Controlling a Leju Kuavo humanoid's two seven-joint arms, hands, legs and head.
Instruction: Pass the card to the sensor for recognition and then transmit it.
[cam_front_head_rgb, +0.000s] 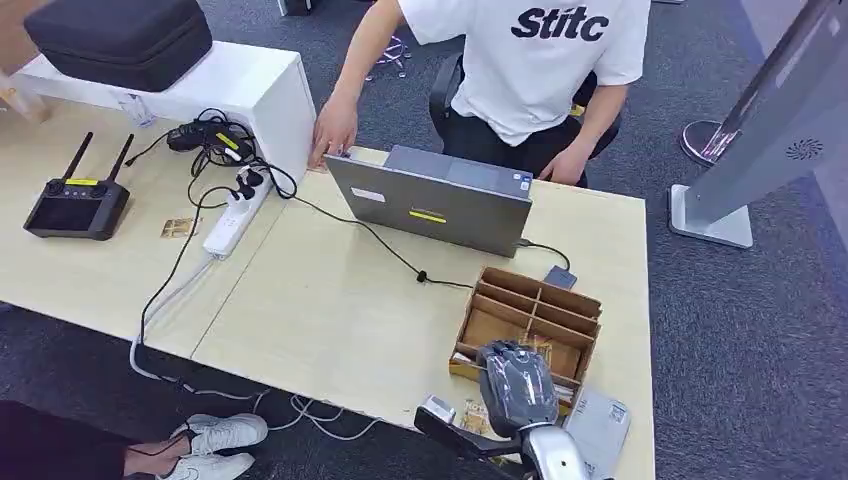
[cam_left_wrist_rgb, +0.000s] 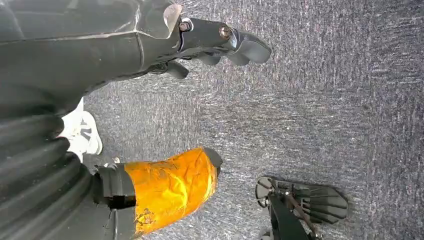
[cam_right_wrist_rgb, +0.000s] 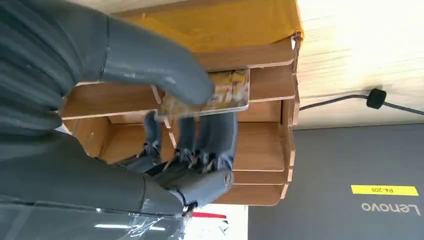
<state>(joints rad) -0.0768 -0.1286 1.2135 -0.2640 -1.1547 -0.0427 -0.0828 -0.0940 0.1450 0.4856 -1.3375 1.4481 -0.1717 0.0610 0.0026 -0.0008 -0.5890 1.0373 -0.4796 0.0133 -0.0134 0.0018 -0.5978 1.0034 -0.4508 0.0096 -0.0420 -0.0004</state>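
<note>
**Robot's right hand grips card over wooden organiser at desk's near edge**

A pale wood desk (cam_front_head_rgb: 330, 310) spans the head view, its near edge running from lower left towards the robot and its right edge meeting grey carpet (cam_front_head_rgb: 730, 330). A broad bare stretch of desktop lies between the power strip (cam_front_head_rgb: 238, 208) and the divided wooden organiser (cam_front_head_rgb: 535, 315), crossed by one thin black cable (cam_front_head_rgb: 385, 245). A person in a white T-shirt (cam_front_head_rgb: 540, 55) sits at the far side, one hand at the far edge beside an open grey laptop (cam_front_head_rgb: 440, 200). To the left, a white box (cam_front_head_rgb: 225, 85) carries a black case (cam_front_head_rgb: 120, 35), and a black controller with two antennas (cam_front_head_rgb: 75, 205) lies well apart from the organiser. A grey stand (cam_front_head_rgb: 770, 130) rises from the carpet off the desk's right edge.

The organiser sits near the desk's front right corner. Directly over its near compartments, the right hand (cam_right_wrist_rgb: 165, 115) holds a gold-patterned card (cam_right_wrist_rgb: 220, 95), thumb pressed on one face and fingers (cam_right_wrist_rgb: 215, 135) closed behind the other.

The left hand (cam_left_wrist_rgb: 220, 45) hangs over carpet, fingers loosely curled, holding nothing.
</note>
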